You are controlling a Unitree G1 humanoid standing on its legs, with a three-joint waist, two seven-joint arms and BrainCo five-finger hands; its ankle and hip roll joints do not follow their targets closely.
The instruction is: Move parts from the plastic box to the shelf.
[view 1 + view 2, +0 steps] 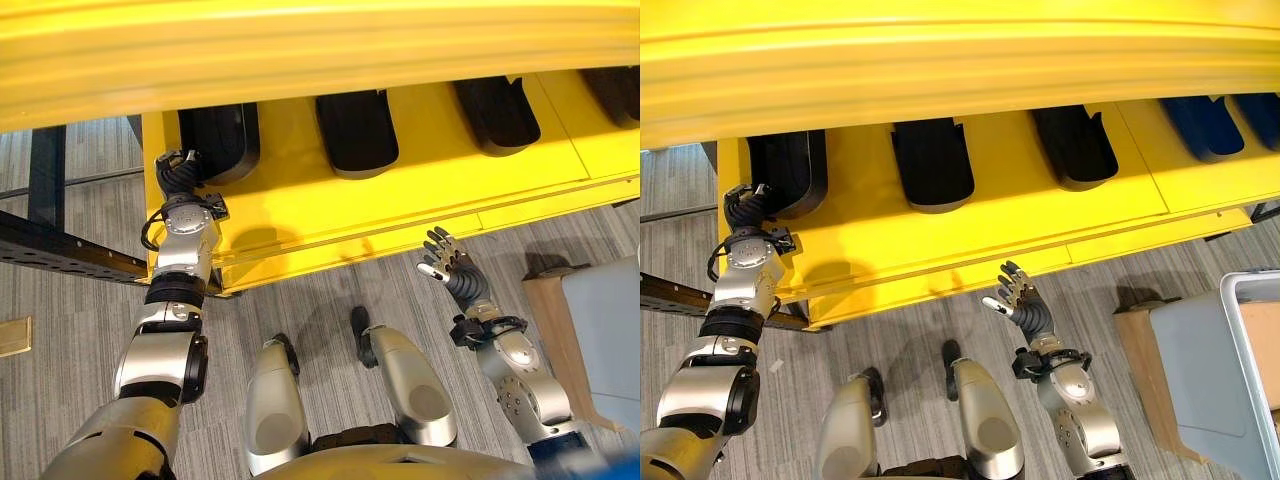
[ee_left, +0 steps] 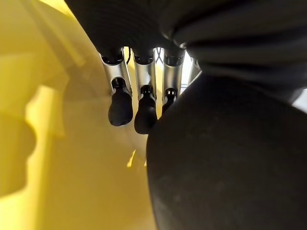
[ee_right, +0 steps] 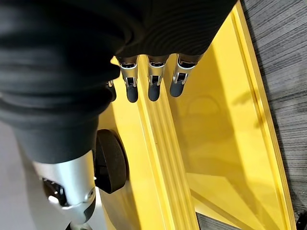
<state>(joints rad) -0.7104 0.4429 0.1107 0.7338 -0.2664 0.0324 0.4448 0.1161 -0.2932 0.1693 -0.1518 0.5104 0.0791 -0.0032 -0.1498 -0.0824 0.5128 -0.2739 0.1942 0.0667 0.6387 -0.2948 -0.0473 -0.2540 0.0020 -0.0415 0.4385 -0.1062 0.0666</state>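
A yellow shelf (image 1: 430, 190) carries a row of black moulded parts. My left hand (image 1: 178, 175) reaches onto its left end, beside the leftmost black part (image 1: 225, 140). In the left wrist view its fingers (image 2: 144, 103) are closed on the side of that black part (image 2: 225, 158), gripping it. Lower down, my right hand (image 1: 447, 265) hovers in front of the shelf's front edge, fingers spread and empty. The right wrist view shows those straight fingers (image 3: 152, 88) over the yellow shelf edge. The plastic box (image 1: 1255, 370) stands at the far right.
Two more black parts (image 1: 355, 130) (image 1: 497, 112) lie further right on the shelf, then blue ones (image 1: 1205, 125). An upper yellow shelf board (image 1: 300, 50) overhangs the back. A black metal frame (image 1: 50, 250) juts out at the left. Grey floor lies below.
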